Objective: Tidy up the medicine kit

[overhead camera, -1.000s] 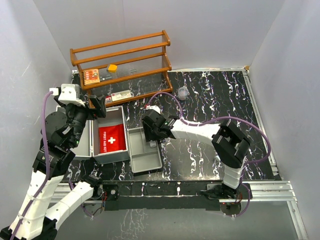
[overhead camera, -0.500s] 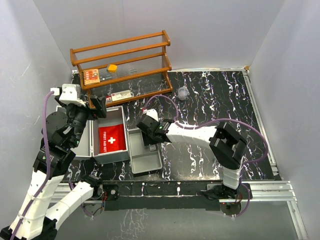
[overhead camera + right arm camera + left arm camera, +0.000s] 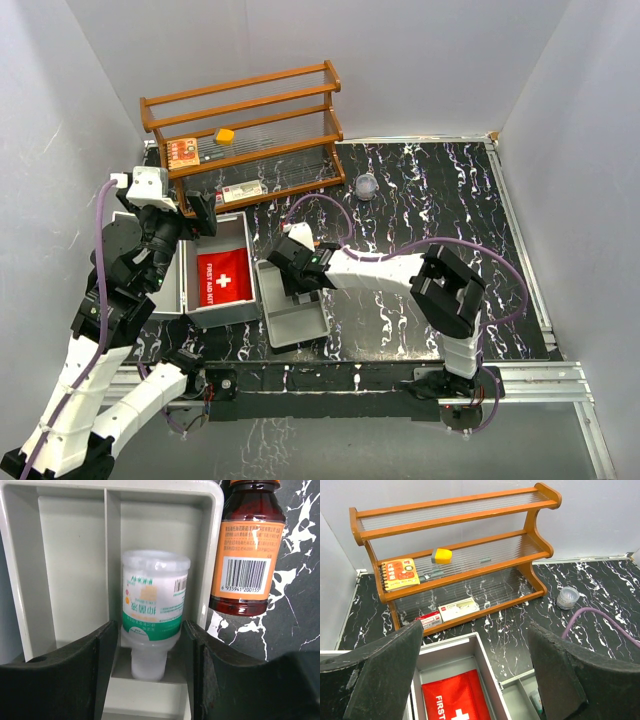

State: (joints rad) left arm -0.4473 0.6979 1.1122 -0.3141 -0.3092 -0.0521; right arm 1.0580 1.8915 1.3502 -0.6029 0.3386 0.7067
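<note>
The medicine kit [image 3: 213,221] is a silver-grey case lying open at the left, with a red first-aid pouch [image 3: 224,277] inside; the left wrist view shows its wall [image 3: 486,662]. Its grey three-compartment tray [image 3: 298,326] sits on the table beside it. A white bottle with a green label [image 3: 152,605] lies in one tray compartment. My right gripper [image 3: 150,629] is open low over the tray, a finger close on each side of the bottle. My left gripper [image 3: 476,635] hangs wide open and empty above the case's far end.
A brown bottle with an orange label [image 3: 247,560] lies on the table against the tray's outer wall. The wooden rack [image 3: 250,120] at the back holds an orange notebook [image 3: 400,573], a yellow piece [image 3: 441,555] and small boxes [image 3: 458,611]. A small cup [image 3: 366,186] stands right of it.
My right gripper has moved left and nearer along the tray, and its fingers have widened a little around the white bottle. The left arm has shifted only slightly.
</note>
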